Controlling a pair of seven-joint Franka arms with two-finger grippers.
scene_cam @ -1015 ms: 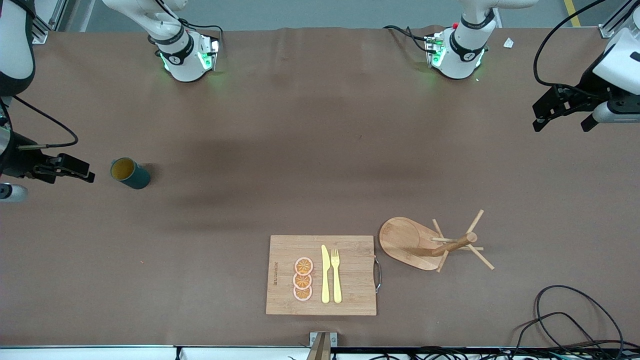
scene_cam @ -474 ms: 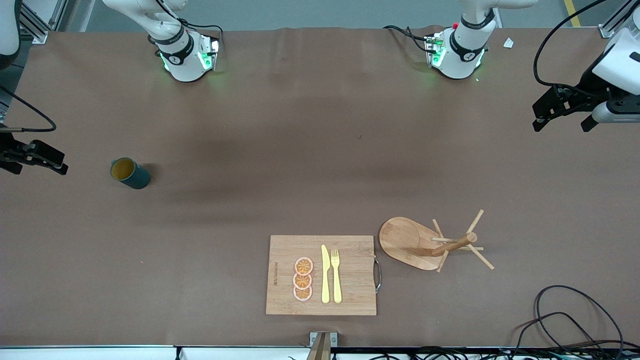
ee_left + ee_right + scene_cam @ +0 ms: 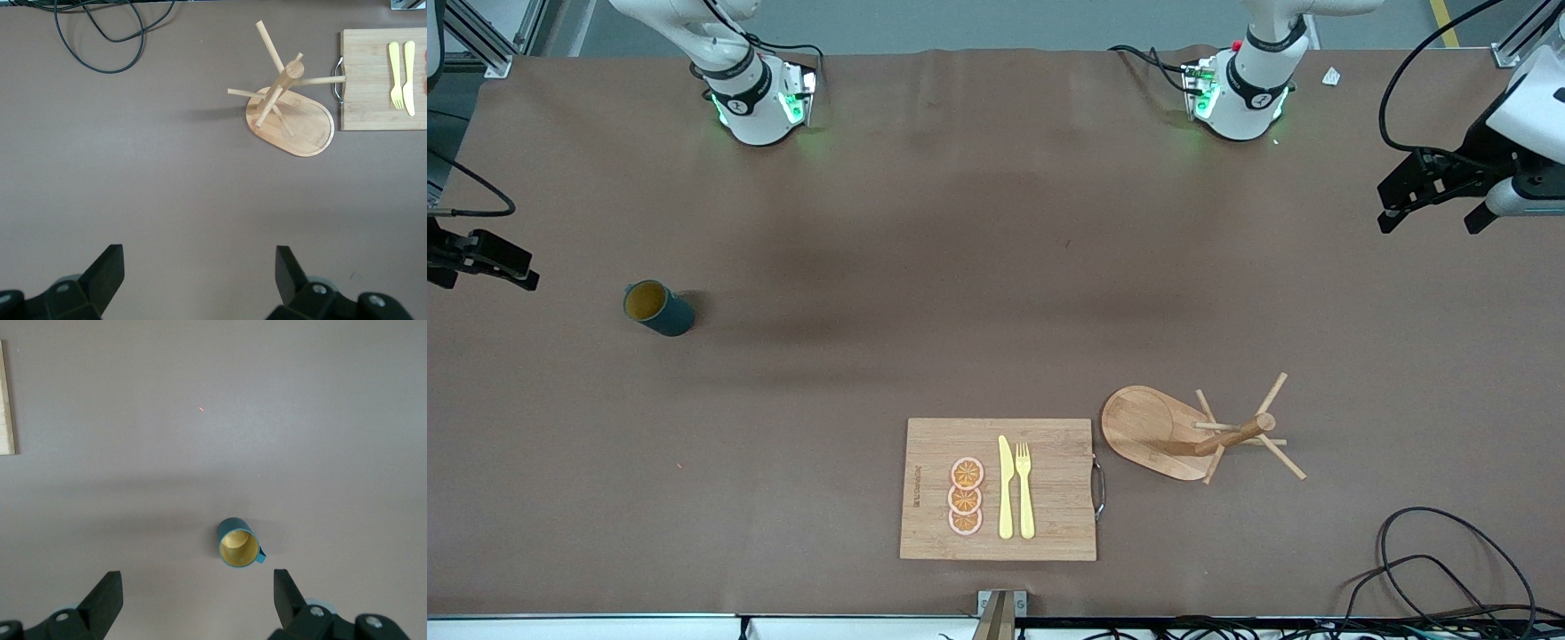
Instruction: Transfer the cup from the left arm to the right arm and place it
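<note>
The dark teal cup [image 3: 658, 308] stands upright on the brown table toward the right arm's end, its yellow inside showing. In the right wrist view the cup [image 3: 239, 548] sits on the table below the fingers, with its handle sticking out to one side. My right gripper [image 3: 480, 277] is open and empty, up in the air over the table's edge at that end, apart from the cup; it also shows in its own wrist view [image 3: 197, 597]. My left gripper [image 3: 1430, 222] is open and empty, waiting over the left arm's end of the table, and shows in its wrist view [image 3: 199, 273].
A wooden mug tree [image 3: 1183, 436] on an oval base stands near the front camera; it also shows in the left wrist view [image 3: 290, 113]. Beside it lies a wooden cutting board [image 3: 1049, 489] with a yellow knife, fork and orange slices. Black cables [image 3: 1440, 569] lie at the left arm's front corner.
My right gripper has drawn back from beside the cup toward the table's edge and risen, empty. The cup stays put. The left arm has barely moved.
</note>
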